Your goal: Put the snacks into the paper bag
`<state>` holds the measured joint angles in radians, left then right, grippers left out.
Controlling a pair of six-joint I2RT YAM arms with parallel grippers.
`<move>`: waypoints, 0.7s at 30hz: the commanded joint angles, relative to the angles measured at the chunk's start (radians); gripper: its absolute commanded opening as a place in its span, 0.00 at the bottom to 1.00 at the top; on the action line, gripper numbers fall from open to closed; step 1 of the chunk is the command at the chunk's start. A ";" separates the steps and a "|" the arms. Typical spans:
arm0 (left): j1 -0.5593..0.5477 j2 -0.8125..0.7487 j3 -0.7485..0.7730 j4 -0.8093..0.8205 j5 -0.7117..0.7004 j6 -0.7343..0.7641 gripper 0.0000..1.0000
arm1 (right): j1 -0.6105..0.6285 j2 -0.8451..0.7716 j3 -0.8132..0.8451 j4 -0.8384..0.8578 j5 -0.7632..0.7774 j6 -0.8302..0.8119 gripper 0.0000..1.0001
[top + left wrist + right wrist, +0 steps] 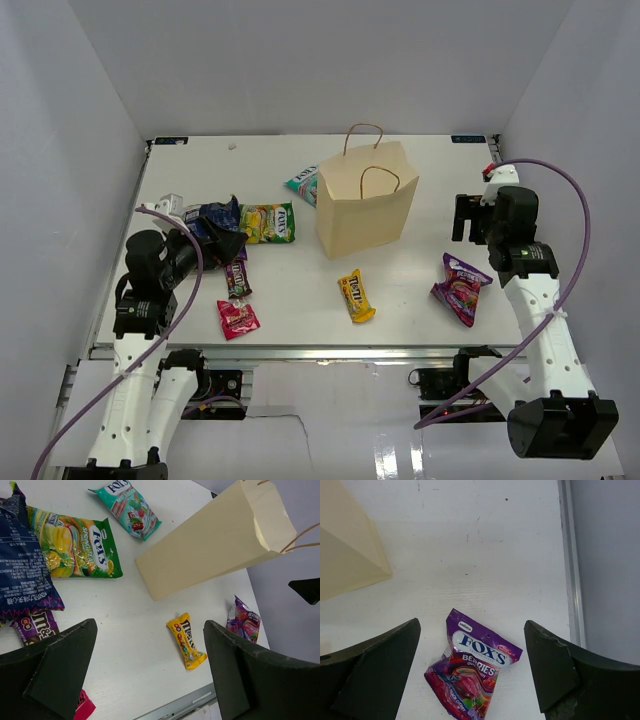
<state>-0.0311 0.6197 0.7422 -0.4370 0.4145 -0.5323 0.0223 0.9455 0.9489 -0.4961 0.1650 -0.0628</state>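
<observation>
The tan paper bag (365,205) stands upright mid-table with its handles up. It also shows in the left wrist view (220,540) and the right wrist view (345,555). A yellow candy bag (356,295) (186,640) lies in front of it. To its left lie a teal packet (302,183), a green-yellow pack (270,222), a dark blue bag (212,222), a brown bar (237,275) and a pink-red packet (238,318). My left gripper (218,246) (150,675) is open and empty above them. My right gripper (470,222) (470,675) is open above the purple bag (460,288) (475,672).
The table's right edge rail (567,555) runs close beside the purple bag. White walls enclose the table on three sides. The white mount of my left gripper shows at the far left by the dark blue bag.
</observation>
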 commanded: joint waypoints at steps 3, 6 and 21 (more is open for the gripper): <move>0.002 0.009 -0.009 0.012 0.053 -0.017 0.98 | -0.001 0.019 0.062 0.019 -0.166 -0.169 0.90; 0.002 0.006 -0.020 0.014 0.072 -0.018 0.98 | 0.001 0.035 0.100 -0.146 -0.625 -0.605 0.90; 0.002 -0.005 -0.069 0.020 0.113 -0.060 0.98 | -0.182 0.358 0.180 -0.357 -0.607 -0.238 0.95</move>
<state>-0.0311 0.6365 0.6903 -0.4328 0.5034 -0.5758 -0.1211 1.3060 1.1294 -0.8429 -0.4377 -0.5148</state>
